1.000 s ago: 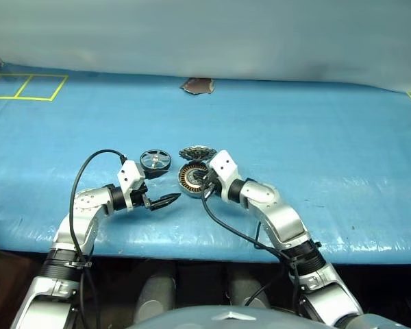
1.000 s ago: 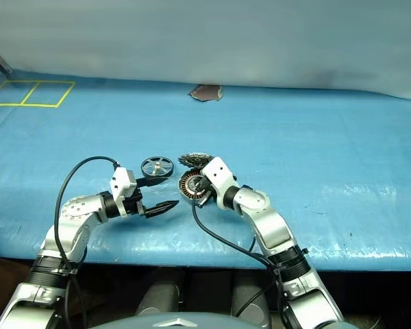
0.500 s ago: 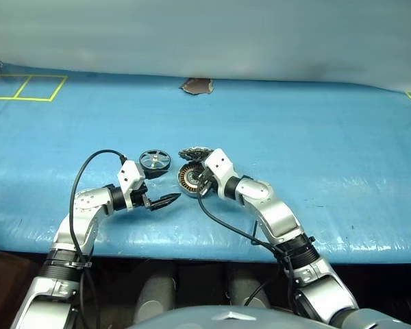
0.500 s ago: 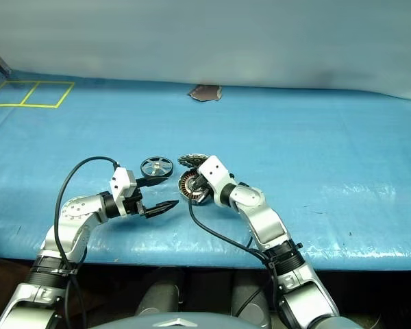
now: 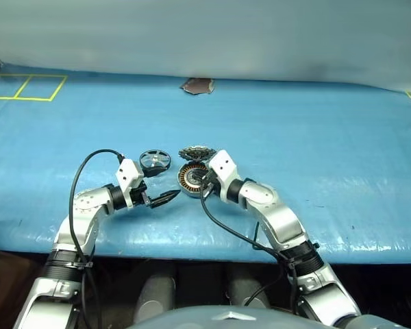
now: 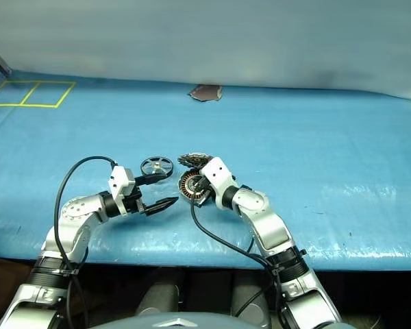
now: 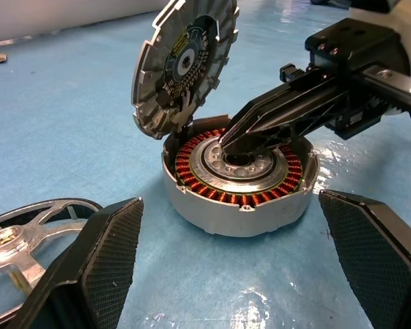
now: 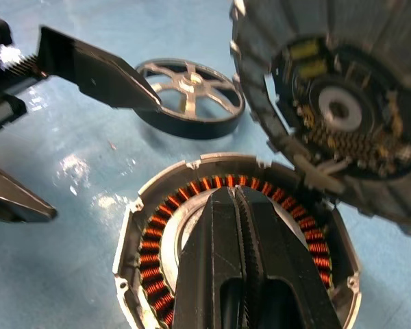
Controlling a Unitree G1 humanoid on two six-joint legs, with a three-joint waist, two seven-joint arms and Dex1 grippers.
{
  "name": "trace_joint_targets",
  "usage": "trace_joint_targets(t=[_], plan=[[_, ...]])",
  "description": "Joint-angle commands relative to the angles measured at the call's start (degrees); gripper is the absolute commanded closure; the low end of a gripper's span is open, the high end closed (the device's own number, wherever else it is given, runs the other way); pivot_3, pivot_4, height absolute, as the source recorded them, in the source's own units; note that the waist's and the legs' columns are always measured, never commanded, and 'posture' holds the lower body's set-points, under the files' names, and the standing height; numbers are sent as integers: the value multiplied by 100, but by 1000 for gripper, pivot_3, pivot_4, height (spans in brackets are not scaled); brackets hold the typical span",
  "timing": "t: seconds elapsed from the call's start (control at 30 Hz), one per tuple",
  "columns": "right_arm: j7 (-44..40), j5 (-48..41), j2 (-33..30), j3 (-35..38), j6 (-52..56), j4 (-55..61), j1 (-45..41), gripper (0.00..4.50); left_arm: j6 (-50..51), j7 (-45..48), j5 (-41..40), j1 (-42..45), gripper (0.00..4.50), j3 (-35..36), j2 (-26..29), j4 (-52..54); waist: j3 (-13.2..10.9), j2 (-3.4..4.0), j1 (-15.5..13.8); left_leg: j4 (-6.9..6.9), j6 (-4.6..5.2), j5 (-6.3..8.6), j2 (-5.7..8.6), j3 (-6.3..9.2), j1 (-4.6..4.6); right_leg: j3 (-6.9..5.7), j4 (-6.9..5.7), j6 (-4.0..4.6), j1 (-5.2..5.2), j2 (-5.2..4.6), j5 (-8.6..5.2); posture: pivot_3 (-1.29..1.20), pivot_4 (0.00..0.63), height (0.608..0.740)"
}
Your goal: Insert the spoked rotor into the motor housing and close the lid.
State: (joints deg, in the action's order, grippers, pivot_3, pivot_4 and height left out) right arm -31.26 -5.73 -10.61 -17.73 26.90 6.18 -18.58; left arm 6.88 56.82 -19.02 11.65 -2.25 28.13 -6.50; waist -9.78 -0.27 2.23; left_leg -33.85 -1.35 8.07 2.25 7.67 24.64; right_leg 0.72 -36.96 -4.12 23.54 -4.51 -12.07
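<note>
We see the motor housing (image 7: 238,179) sitting open on the blue table (image 5: 315,137), its lid (image 7: 183,63) tipped up at the far edge. Our right gripper (image 7: 234,140), fingers pressed together and holding nothing, rests on its middle, maybe steadying it. Our left gripper (image 5: 162,191) waits wide open and empty nearby. The spoked rotor (image 5: 155,161) lies just left. Nothing moved much since before.

Blue table cover (image 5: 315,137), glossy, wrinkled. Yellow taped squares (image 5: 27,86) at far left corner. Small brown patch (image 5: 197,85) at far edge.
</note>
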Motion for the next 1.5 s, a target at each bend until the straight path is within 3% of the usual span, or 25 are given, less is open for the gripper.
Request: trace_joint_targets(t=[0.03,0.33,0.53,0.7,0.97,1.13,1.33,1.5], plan=[[-163,-225,-167,30,122,852,338,4411,172,-164,-301,66,0,385,-7,184,0,0,-6,0,0,0,0,1,0,0,0,0,0,0,0,0,150,740],[-89,-68,-710,-62,312,1721,955,4411,794,-616,-62,273,0,454,323,480,0,0,-13,-5,-1,1,-1,3,2,-1,0,0,-1,-1,-1,0,150,740],[84,-100,-720,33,304,1777,1143,4411,1320,-990,-28,745,0,523,344,402,0,-2,-29,-6,-1,1,1,3,6,-1,3,-1,0,-3,0,0,150,740],[215,-84,-676,44,299,1795,1194,4411,1190,-785,63,840,0,431,486,389,-1,-3,-6,1,-1,1,1,1,5,-1,3,0,3,-2,-1,0,150,740],[218,-43,-646,11,210,1698,1127,4411,525,-331,1152,1845,0,-213,1308,139,-4,-8,-71,-8,-3,1,0,2,4,-3,5,0,-3,-1,-1,0,150,740],[216,-39,-598,-10,184,1696,1093,4411,23,-336,2691,2873,0,-1229,1655,-640,-5,-9,-69,-3,-2,0,4,-2,7,0,5,-2,-1,-3,0,0,150,740],[101,-98,-679,-34,272,1703,1069,4411,-699,-169,3980,3998,0,-2235,1469,-1512,-10,-18,-47,0,0,0,3,-1,12,-1,5,-5,2,3,0,0,150,740],[10,-89,-758,-52,341,1736,1040,4411,-737,124,4306,4443,0,-2511,1193,-1849,-12,-21,-14,-6,1,-1,3,-1,14,-1,5,-8,0,3,1,0,150,740]])
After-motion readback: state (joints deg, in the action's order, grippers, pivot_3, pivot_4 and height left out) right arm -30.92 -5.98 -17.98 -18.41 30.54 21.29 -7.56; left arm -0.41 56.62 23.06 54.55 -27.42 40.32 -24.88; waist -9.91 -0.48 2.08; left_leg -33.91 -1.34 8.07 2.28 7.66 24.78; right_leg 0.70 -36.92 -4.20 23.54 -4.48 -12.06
